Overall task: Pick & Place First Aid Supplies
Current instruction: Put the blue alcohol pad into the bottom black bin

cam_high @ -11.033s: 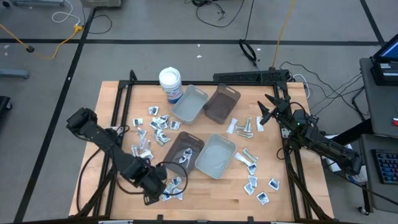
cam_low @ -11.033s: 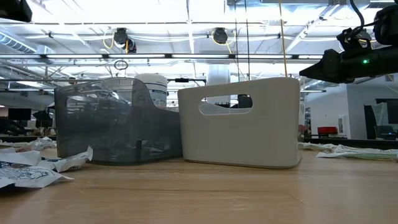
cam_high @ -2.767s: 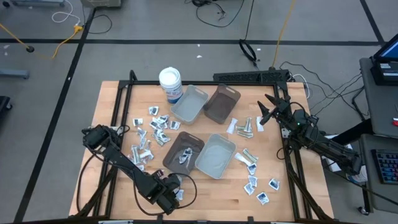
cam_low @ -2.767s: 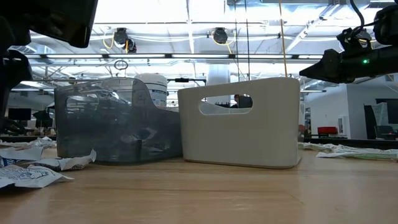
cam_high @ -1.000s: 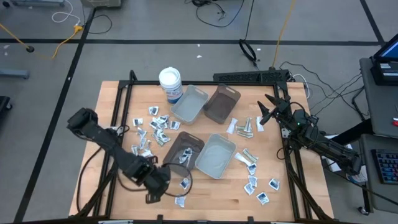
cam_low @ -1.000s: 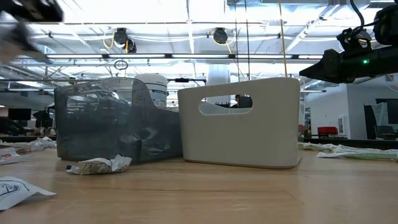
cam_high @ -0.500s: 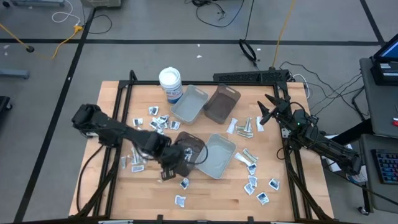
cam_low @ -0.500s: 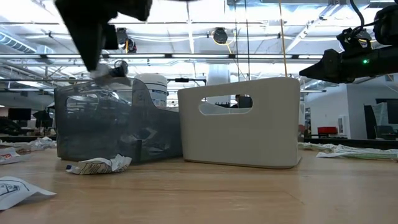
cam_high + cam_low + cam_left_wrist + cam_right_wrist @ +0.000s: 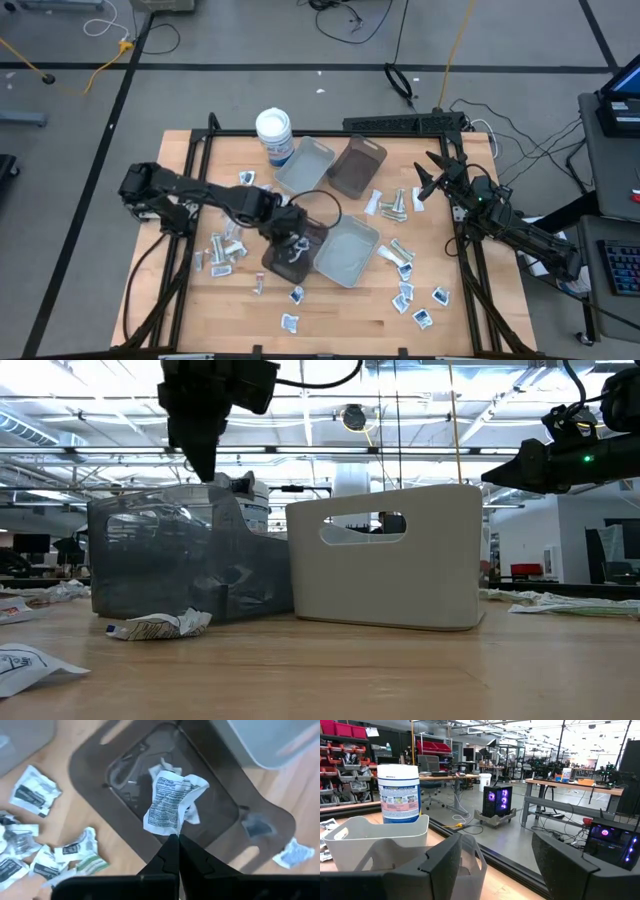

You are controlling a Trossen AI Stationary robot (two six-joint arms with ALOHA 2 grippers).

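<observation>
1. While the left gripper point(image 9: 176, 840) hangs over the brown tray point(image 9: 100, 755), its fingers pinch a crumpled packet point(image 9: 172, 802) directly above the tray's inside.
2. Right gripper point(image 9: 432, 172) waits far off, fingers spread.

Two dark multi-joint arms, matte blk housings, blk cable loop on left arm point(image 9: 200, 195), green LED on right arm point(image 9: 588, 458)

Wooden table point(image 9: 200, 310): four trays point(image 9: 346, 250), tub point(image 9: 274, 133), scattered packets point(image 9: 410, 290).
</observation>
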